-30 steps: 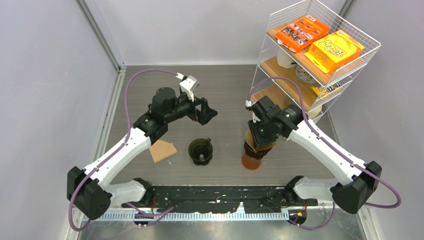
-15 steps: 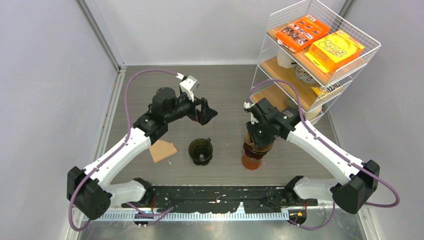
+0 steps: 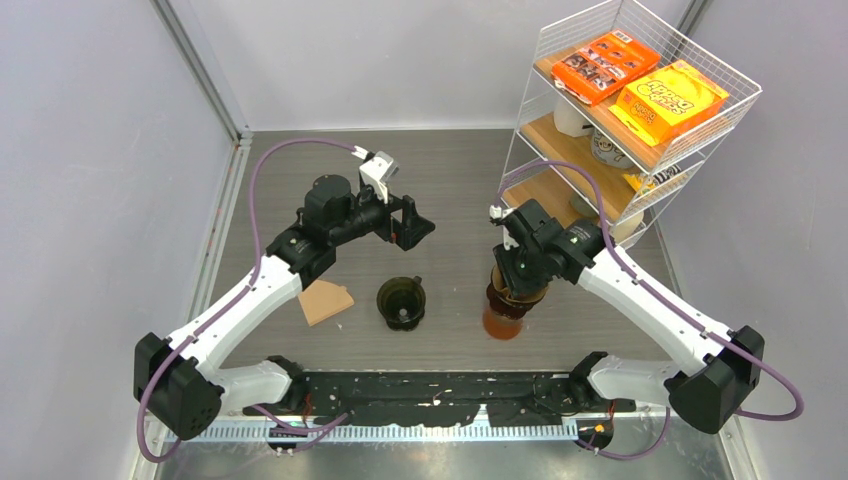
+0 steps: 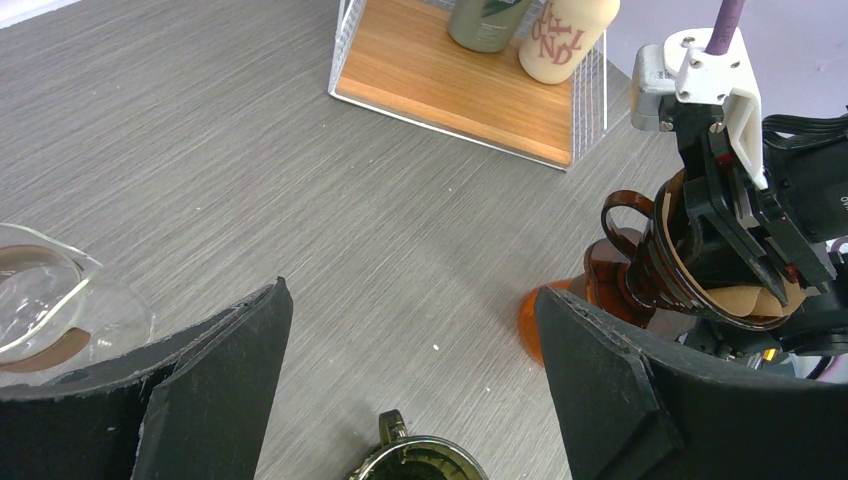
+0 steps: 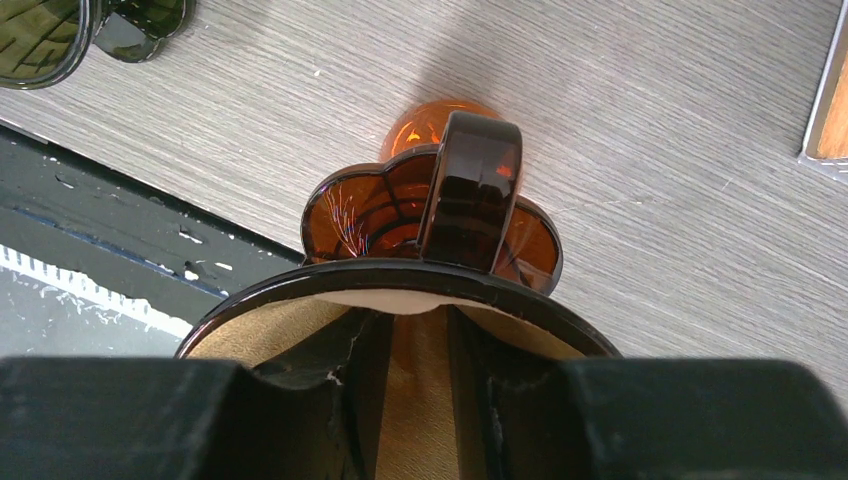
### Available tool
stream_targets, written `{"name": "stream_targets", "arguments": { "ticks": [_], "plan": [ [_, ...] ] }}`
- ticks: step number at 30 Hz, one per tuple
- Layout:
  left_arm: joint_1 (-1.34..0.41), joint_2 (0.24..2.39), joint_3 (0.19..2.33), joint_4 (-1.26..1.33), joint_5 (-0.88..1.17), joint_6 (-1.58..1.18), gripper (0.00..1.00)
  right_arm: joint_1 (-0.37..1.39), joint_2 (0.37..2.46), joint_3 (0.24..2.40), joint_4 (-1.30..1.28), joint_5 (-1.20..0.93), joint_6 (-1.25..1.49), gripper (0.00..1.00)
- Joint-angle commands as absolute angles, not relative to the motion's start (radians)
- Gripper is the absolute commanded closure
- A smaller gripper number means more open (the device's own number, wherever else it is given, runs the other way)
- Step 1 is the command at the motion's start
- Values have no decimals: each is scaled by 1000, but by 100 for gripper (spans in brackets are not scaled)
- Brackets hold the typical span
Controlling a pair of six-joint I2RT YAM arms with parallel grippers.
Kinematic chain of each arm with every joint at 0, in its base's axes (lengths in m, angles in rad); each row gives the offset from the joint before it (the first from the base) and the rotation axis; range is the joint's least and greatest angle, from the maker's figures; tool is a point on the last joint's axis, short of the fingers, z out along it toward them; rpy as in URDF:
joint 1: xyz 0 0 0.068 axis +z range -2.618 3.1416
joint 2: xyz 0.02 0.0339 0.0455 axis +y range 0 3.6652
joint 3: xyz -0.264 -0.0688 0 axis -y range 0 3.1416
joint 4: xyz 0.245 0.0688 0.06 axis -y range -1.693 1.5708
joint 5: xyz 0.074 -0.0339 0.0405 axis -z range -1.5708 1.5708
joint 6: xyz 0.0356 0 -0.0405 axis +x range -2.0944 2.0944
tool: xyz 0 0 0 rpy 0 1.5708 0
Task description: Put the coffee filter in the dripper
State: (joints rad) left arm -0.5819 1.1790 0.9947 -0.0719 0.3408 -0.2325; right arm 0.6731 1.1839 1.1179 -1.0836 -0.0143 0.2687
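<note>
A brown paper coffee filter sits inside the amber dripper, which stands on an orange glass vessel at centre right. My right gripper reaches down into the dripper's cone. Its fingers are close together on a fold of the filter. The dripper's handle points toward the wrist camera's side. My left gripper is open and empty, hovering above the table behind a dark green dripper. A second brown filter lies flat on the table to the left.
A white wire shelf rack with boxes, cups and bottles stands at the back right, close behind the right arm. A glass carafe shows at the left edge of the left wrist view. The dark green dripper's rim lies below the left fingers.
My right gripper has shifted slightly and sunk a little deeper into the amber dripper. The left arm has not moved.
</note>
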Motion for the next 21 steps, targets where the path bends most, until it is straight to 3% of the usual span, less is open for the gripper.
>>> {"name": "stream_targets", "arguments": {
  "ticks": [1,21],
  "plan": [
    [-578,1174,1034,-52,349,-240,0,680,1177,1099,-1068,-49,270,65],
    [-577,1166,1033,-49,361,-241,0,681,1161,1213,-1129,-8,276,63]
  ]
}}
